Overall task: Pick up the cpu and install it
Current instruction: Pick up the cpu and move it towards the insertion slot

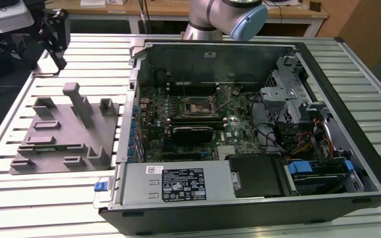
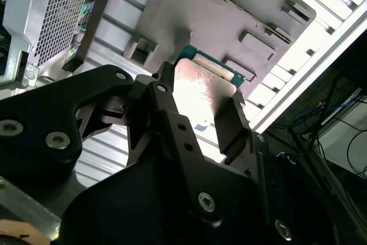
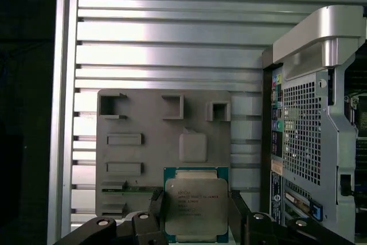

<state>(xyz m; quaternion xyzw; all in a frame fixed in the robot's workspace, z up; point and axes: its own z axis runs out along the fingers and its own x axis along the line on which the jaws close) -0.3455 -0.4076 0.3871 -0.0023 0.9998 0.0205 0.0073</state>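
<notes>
The cpu (image 3: 196, 207), a flat square chip with a pale silver top and a green edge, sits between my gripper's (image 3: 196, 213) two dark fingers (image 3: 156, 205), which press on two opposite sides. In the second wrist view the cpu (image 2: 200, 93) shines bright between the fingers (image 2: 232, 124) of the gripper (image 2: 200, 113). It hangs above the grey plastic fixture (image 3: 143, 153), well off it. In the exterior view the gripper (image 1: 57, 39) is high over the fixture at the exterior view's left.
An open computer case (image 1: 349, 89) lies on the slatted metal table (image 1: 18, 193) at the exterior view's right, its motherboard's dark square socket (image 1: 197, 105) near the middle. The case's perforated side (image 3: 304, 130) stands close beside the fixture. Upright posts rise from the fixture.
</notes>
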